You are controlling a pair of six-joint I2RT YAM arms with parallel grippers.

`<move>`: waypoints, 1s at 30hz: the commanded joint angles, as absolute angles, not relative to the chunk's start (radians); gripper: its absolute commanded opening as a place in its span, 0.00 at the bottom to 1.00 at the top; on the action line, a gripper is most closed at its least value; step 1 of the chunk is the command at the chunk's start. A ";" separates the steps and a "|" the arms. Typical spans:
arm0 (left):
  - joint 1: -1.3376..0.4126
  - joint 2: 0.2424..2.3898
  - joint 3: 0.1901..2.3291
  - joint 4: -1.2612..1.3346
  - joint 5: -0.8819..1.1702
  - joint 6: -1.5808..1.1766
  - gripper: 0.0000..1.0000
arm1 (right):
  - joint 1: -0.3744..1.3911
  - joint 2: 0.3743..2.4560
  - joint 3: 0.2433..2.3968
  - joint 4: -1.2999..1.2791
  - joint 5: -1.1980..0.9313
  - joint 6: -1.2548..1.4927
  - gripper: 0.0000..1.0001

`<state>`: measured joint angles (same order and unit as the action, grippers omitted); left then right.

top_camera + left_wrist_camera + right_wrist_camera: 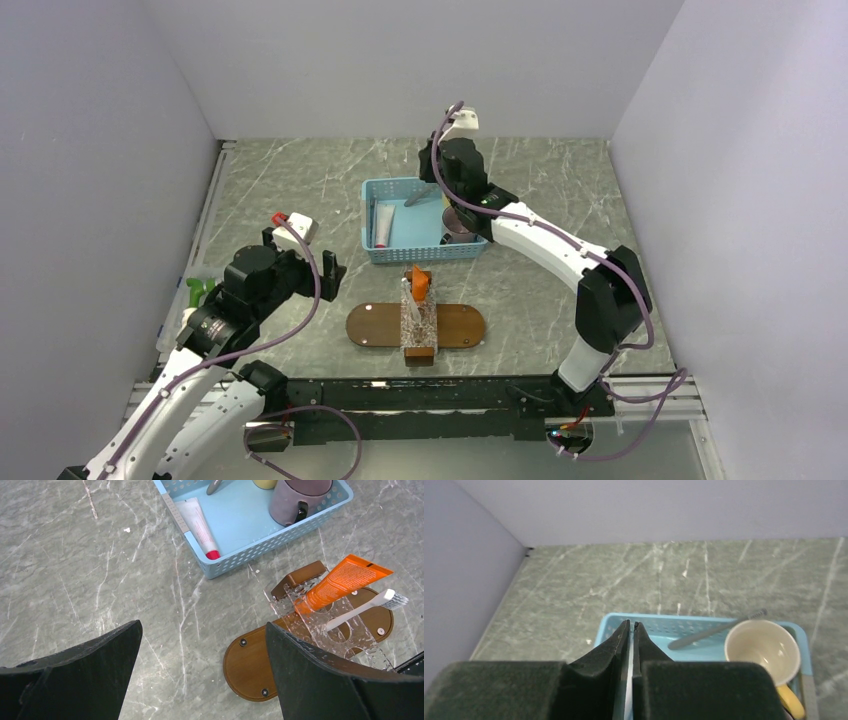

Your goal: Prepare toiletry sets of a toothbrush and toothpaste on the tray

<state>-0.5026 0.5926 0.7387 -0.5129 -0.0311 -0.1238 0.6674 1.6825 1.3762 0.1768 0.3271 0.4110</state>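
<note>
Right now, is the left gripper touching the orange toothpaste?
Apart. The top view shows bare table between the left gripper and the toothpaste.

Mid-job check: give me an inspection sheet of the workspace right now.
Surface: grey-green marbled tabletop, no spills seen.
Job's things: dark-brown wooden oval tray carries a clear plastic holder with an orange toothpaste tube and white toothbrush.
Clutter: light-blue plastic mesh basket holding white red-capped tube, grey mug, cream mug, grey utensil; green object at table's left edge.
Grippers: left gripper open, empty; right gripper fingers shut above the basket.
Cables: purple cables along both arms, no snag seen.
Surroundings: plain pale walls on three sides.
</note>
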 commanded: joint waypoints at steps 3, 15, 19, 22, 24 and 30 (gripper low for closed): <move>-0.497 0.587 0.733 -0.481 -0.028 -0.106 0.99 | 0.658 1.723 1.459 -0.014 0.417 0.395 0.19; -0.497 0.606 0.733 -0.483 -0.020 -0.097 0.99 | 0.612 1.873 1.558 -0.180 0.342 0.581 0.41; -0.497 0.608 0.732 -0.480 -0.015 -0.095 0.99 | 0.612 1.936 1.593 -0.188 0.322 0.646 0.46; -0.496 0.608 0.733 -0.482 -0.022 -0.094 0.99 | 0.612 1.973 1.607 -0.181 0.305 0.691 0.47; -0.497 0.604 0.732 -0.480 -0.023 -0.091 0.99 | 0.612 1.991 1.613 -0.177 0.310 0.716 0.47; -0.496 0.599 0.727 -0.476 -0.023 -0.088 0.99 | 0.613 2.034 1.623 -0.172 0.356 0.791 0.50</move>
